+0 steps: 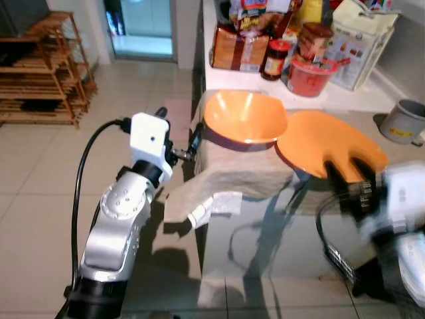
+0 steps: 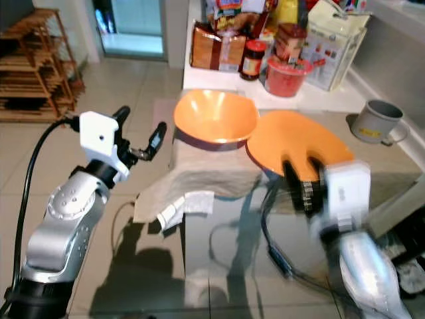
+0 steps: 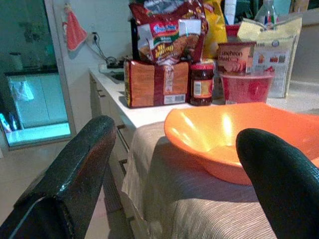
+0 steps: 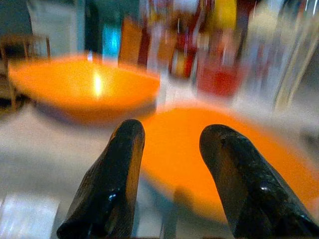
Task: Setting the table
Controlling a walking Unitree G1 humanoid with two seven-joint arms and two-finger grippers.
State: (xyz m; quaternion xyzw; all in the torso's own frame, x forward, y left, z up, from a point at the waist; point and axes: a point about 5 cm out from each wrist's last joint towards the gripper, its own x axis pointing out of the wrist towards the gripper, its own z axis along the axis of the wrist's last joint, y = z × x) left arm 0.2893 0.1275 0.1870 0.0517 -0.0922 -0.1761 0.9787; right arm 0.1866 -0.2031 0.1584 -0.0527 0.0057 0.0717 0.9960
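Deep orange plastic bowl [image 2: 214, 115]: upright on a beige woven cloth [image 2: 199, 174] draped over the near corner of a white counter [image 2: 232, 246], cloth edge hanging toward the tiled floor. Flat orange plastic plate [image 2: 295, 143]: just beside the bowl on the robot's right, partly on the cloth, rim close to the bowl's. Right gripper [image 2: 300, 166]: at the near edge of the plate, two black fingers spread apart and pointing across it, nothing between them; plate directly ahead of and below the fingertips in the right wrist view, contact not discernible through blur. Left gripper [image 2: 139, 129]: raised off the counter's left corner, fingers wide, empty, bowl ahead of them and apart. Grey metal mug [image 2: 375, 121]: on the beige cloth to the right. Red plastic tub [image 2: 285, 76], dark jar with red lid [image 2: 252, 58], brown snack packets [image 2: 214, 46]: grouped behind the bowl. Wooden slatted rack [image 1: 40, 73]: on the floor, far left.
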